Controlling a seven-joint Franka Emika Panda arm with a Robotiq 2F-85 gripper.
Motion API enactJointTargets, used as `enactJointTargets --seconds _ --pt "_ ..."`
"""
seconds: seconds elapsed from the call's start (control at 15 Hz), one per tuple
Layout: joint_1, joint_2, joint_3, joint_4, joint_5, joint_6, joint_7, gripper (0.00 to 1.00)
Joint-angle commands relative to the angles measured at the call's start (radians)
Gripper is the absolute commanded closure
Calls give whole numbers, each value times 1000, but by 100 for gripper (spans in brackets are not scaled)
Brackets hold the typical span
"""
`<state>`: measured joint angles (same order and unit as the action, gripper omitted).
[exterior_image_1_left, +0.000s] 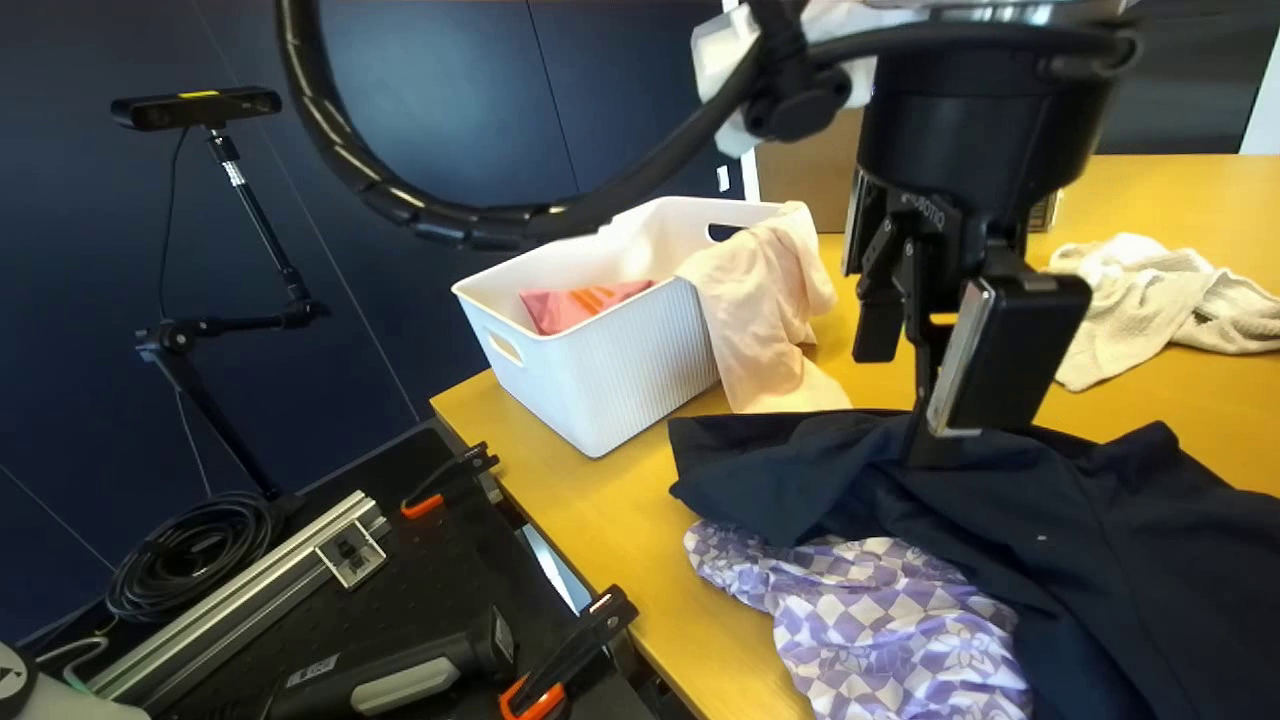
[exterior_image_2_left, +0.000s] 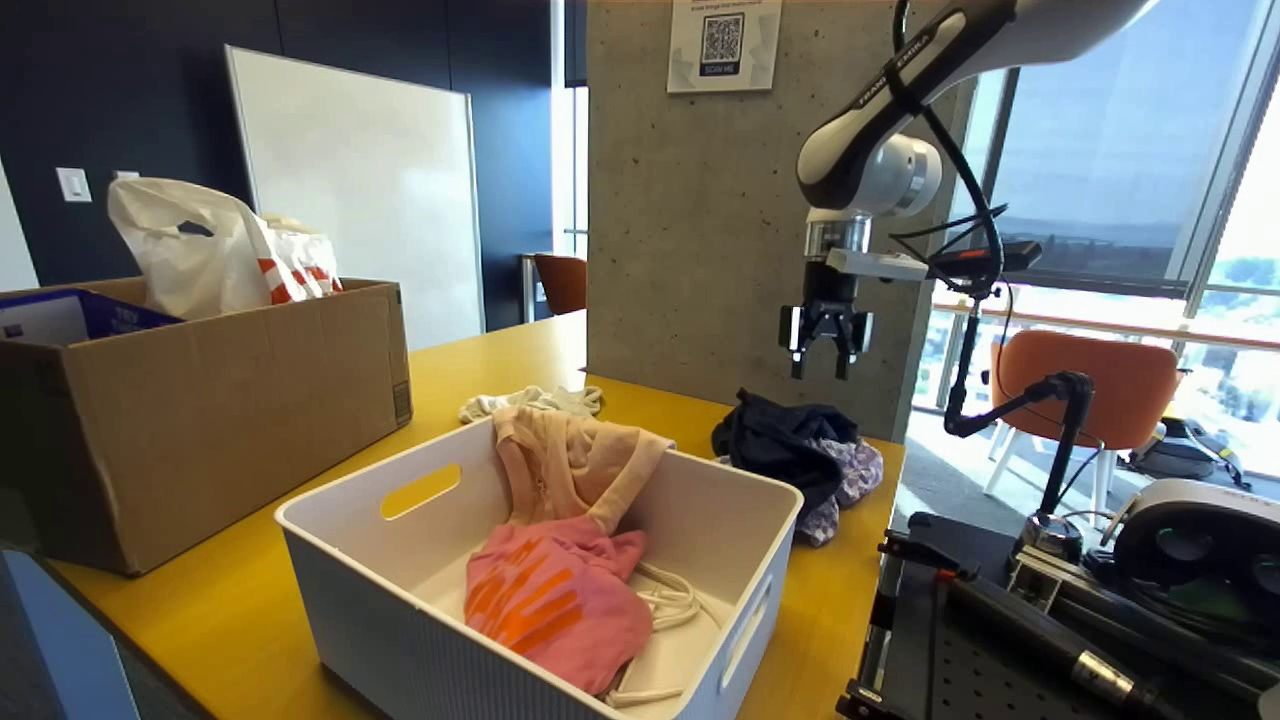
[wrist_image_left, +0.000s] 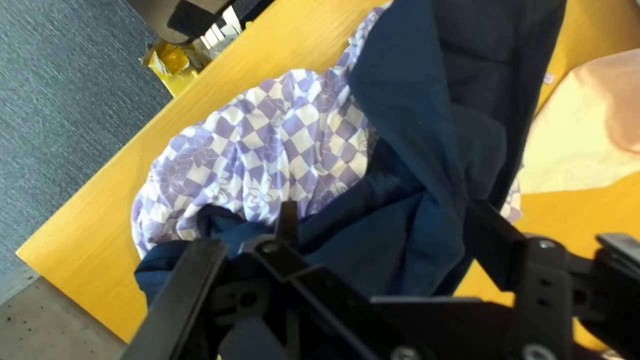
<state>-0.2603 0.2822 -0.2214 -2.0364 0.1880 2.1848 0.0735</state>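
Exterior view: Robotiq gripper (exterior_image_2_left: 820, 371) hangs w/ jaws apart abv crumpled navy garment (exterior_image_2_left: 785, 440), which lies partly over purple/white checkered fabric (exterior_image_2_left: 857, 470) on yellow tabletop (exterior_image_2_left: 825, 590) nr white bin (exterior_image_2_left: 400, 640) w/ pink cloth (exterior_image_2_left: 555, 600) inside.

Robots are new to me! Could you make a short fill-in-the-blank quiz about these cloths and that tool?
The tool above the dark cloth is not shut but ____.
The checkered cloth is white and ____.
The cloth with orange marks, inside the white bin, is ____.
The peach cloth hangs partly inside the bin and partly ____.
Missing words: open; purple; pink; outside.
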Motion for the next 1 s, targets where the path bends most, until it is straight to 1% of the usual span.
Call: enactJointTargets --seconds 0.0,0.2,0.27,0.4,0.6,0.93 --pt "73 -42 42 -1 3 73 93 0" --pt "124 -7 89 85 66 50 211 0" --pt "136 21 102 127 101 29 263 0" --pt "143 76 123 184 191 40 323 0" --pt "136 162 143 250 310 55 378 0" --pt "129 300 176 401 409 51 377 0"
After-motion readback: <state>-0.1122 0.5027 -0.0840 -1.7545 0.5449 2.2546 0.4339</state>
